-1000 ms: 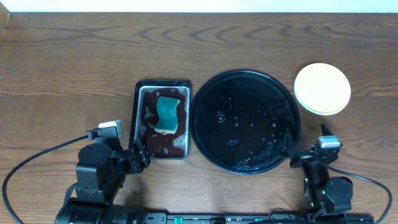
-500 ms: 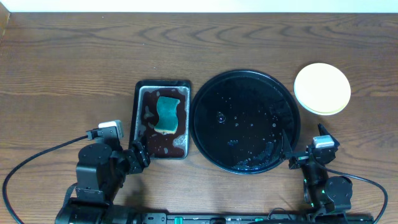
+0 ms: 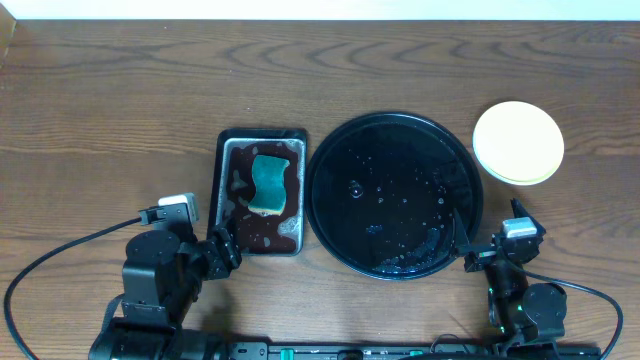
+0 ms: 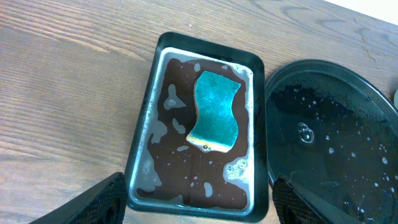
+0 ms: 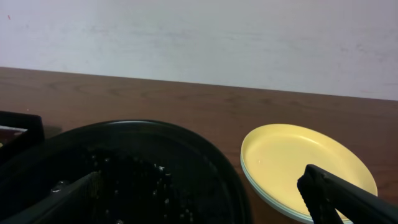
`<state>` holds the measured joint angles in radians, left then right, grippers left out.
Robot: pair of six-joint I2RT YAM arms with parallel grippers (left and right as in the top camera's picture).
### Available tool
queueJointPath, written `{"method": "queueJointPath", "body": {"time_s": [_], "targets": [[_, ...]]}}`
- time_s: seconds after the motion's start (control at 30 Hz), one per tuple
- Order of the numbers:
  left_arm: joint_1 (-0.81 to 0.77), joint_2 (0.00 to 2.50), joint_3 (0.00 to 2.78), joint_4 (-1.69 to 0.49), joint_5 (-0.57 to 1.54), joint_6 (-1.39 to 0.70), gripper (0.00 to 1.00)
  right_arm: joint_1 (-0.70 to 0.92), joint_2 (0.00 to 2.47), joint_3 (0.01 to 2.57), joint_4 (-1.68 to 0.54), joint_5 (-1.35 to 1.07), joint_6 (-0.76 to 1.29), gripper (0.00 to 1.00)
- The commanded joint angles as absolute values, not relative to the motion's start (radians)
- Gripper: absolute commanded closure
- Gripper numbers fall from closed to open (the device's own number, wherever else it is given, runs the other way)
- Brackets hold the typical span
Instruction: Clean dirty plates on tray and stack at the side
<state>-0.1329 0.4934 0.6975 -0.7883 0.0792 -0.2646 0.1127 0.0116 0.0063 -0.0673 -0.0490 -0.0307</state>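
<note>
Overhead: plates sit stacked beside the bare tray; left gripper and right gripper gape empty; task looks done, nothing further needed

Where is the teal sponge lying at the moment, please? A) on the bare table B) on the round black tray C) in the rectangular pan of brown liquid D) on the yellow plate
C: the sponge rests in the brown liquid of the rectangular pan, left of the round tray.
</note>
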Motion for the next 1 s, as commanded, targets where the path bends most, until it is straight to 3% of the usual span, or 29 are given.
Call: {"method": "queueJointPath", "body": {"time_s": [0.0, 0.3, 0.73, 0.97], "targets": [[-0.136, 0.490, 0.693, -0.788, 0.078, -0.260, 0.25, 0.106, 0.005, 0.006, -0.071, -0.057, -0.042, 0.01], [-0.097, 0.421, 0.623, -0.752, 0.033, -0.232, 0.25, 0.106, 0.005, 0.006, -0.071, -0.057, -0.042, 0.01], [-0.035, 0.041, 0.166, -0.237, 0.071, -0.205, 0.24, 0.106, 0.005, 0.006, -0.071, -0.057, -0.042, 0.01], [-0.034, 0.002, 0.039, 0.074, 0.123, 0.004, 0.24, 0.106, 0.005, 0.006, -0.071, -0.057, -0.042, 0.01]]}}
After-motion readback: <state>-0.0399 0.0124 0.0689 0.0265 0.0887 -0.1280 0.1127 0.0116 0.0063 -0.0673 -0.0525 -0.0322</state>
